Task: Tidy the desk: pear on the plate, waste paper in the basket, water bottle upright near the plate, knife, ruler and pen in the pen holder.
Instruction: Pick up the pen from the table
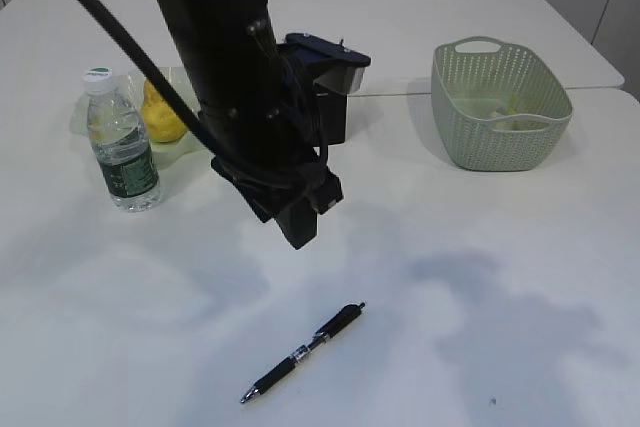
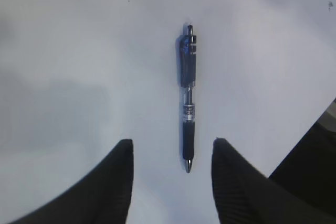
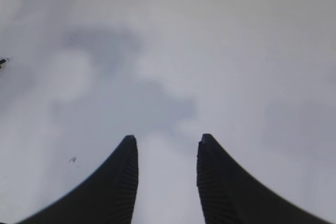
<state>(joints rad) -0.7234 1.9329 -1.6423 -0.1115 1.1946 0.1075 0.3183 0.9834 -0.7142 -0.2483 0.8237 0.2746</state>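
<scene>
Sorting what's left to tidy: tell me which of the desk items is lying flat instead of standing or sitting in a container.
The black pen: it lies flat on the bare table, apart from everything. The water bottle stands upright, and the pear sits in the plate.

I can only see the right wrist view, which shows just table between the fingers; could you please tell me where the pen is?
Observer: The pen lies on the table, straight ahead of the left gripper, whose jaws stand open and clear of it.
Operator: Is the bottle upright?
Observer: Yes, the bottle stands upright beside the plate.
Operator: And the pear?
Observer: The pear sits on the plate.
</scene>
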